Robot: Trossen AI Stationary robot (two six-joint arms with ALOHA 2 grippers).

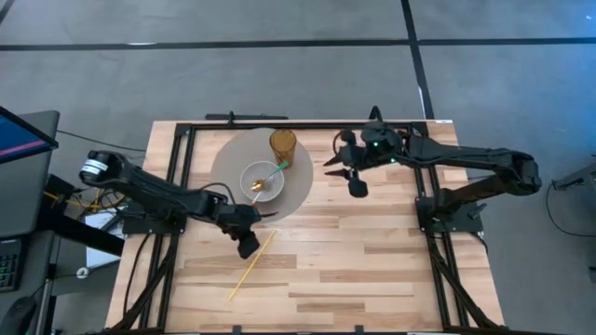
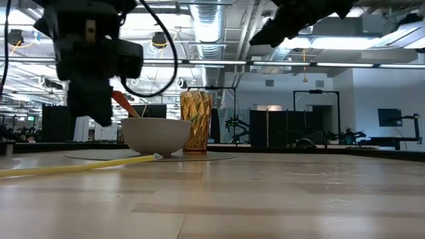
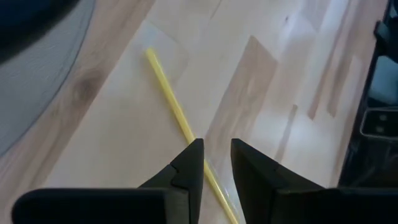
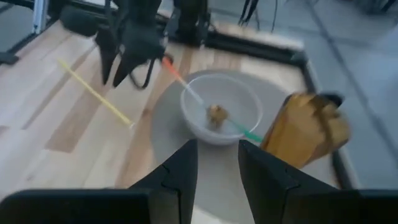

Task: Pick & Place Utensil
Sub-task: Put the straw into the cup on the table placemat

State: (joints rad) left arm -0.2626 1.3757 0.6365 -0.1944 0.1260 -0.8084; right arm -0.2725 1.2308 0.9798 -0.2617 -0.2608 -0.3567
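A long thin yellow stick (image 1: 251, 266) lies flat on the wooden table, in front of the grey round mat (image 1: 307, 186). My left gripper (image 1: 248, 240) hangs just above the stick's far end, open by a narrow gap. In the left wrist view the stick (image 3: 175, 109) runs under the gap between the fingers (image 3: 216, 155). A white bowl (image 1: 263, 181) stands on the mat with two thin utensils, one with an orange handle and one with a green handle, lying in it. An amber cup (image 1: 283, 144) stands behind it. My right gripper (image 1: 330, 167) is open, raised to the right of the mat.
The black frame rails (image 1: 186, 167) run along the table's left, right and far sides. The mat, bowl (image 2: 156, 136) and cup (image 2: 196, 121) fill the far middle. Bare wood (image 1: 372, 270) spreads over the near and right parts of the table.
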